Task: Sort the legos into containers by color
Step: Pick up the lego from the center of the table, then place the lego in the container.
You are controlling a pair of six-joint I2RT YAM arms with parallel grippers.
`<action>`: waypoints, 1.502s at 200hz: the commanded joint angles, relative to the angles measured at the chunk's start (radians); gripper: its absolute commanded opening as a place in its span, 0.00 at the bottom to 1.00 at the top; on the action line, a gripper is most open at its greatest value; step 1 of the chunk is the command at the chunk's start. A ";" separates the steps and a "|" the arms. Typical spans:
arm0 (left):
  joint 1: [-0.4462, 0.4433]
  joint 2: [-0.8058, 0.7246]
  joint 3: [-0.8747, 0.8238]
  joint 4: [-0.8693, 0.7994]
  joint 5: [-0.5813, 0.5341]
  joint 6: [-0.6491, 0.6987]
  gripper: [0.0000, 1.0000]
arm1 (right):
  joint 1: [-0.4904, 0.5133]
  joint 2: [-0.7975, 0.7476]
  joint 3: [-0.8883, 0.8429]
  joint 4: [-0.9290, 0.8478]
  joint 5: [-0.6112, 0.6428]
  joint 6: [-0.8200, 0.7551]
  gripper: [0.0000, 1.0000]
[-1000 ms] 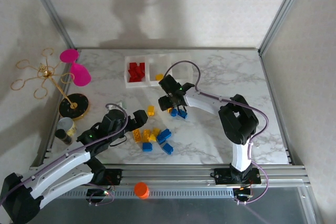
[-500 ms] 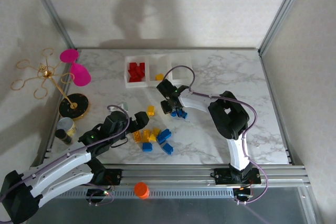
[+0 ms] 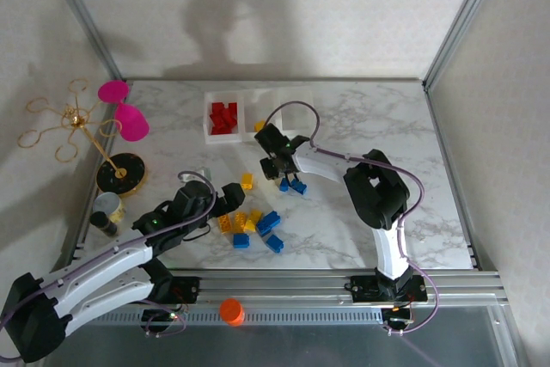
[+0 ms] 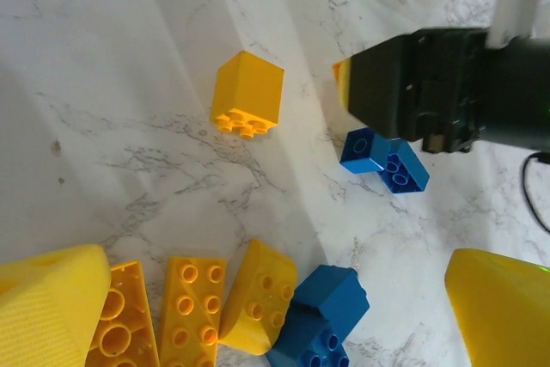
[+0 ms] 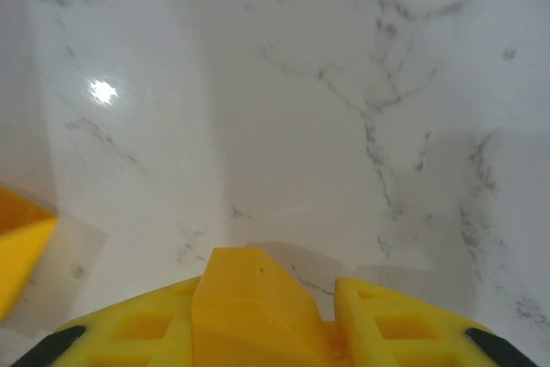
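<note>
My right gripper (image 5: 271, 333) is shut on a yellow lego (image 5: 245, 298), held just above the marble. From above, that gripper (image 3: 277, 169) hangs near two blue legos (image 3: 293, 185), just in front of the containers (image 3: 249, 97). The left bin holds red legos (image 3: 223, 118) and the middle bin a yellow one (image 3: 259, 125). My left gripper (image 3: 230, 198) stands open over a pile of yellow and blue legos (image 3: 253, 225). In the left wrist view, a yellow cube (image 4: 247, 94), yellow plates (image 4: 185, 311) and a blue brick (image 4: 322, 315) lie between its fingers (image 4: 47, 298).
A pink goblet (image 3: 125, 113) and a gold wire stand (image 3: 73, 118) on a black base (image 3: 120, 172) sit at the left edge. A small jar (image 3: 107, 211) stands below them. An orange cap (image 3: 230, 309) rests on the front rail.
The right gripper dropped toward the table, closed on a yellow lego and shifted slightly left and back. The left arm stayed over the pile, jaws still wide.
</note>
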 commanded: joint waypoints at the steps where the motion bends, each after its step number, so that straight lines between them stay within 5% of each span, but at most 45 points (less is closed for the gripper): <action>1: 0.000 0.032 0.062 0.011 -0.048 0.037 1.00 | -0.014 -0.061 0.064 0.048 0.026 0.003 0.34; 117: 0.166 0.284 0.214 0.099 0.012 0.127 1.00 | -0.097 0.293 0.551 0.200 0.144 -0.084 0.36; 157: 0.185 0.318 0.232 0.108 0.012 0.138 1.00 | -0.096 0.368 0.686 0.168 0.156 -0.108 0.53; 199: 0.184 0.289 0.228 0.091 0.025 0.118 1.00 | -0.096 0.270 0.603 0.177 0.110 -0.109 0.57; 300: 0.157 0.010 0.065 -0.015 0.067 0.046 1.00 | -0.018 -0.075 0.070 0.164 0.054 0.065 0.67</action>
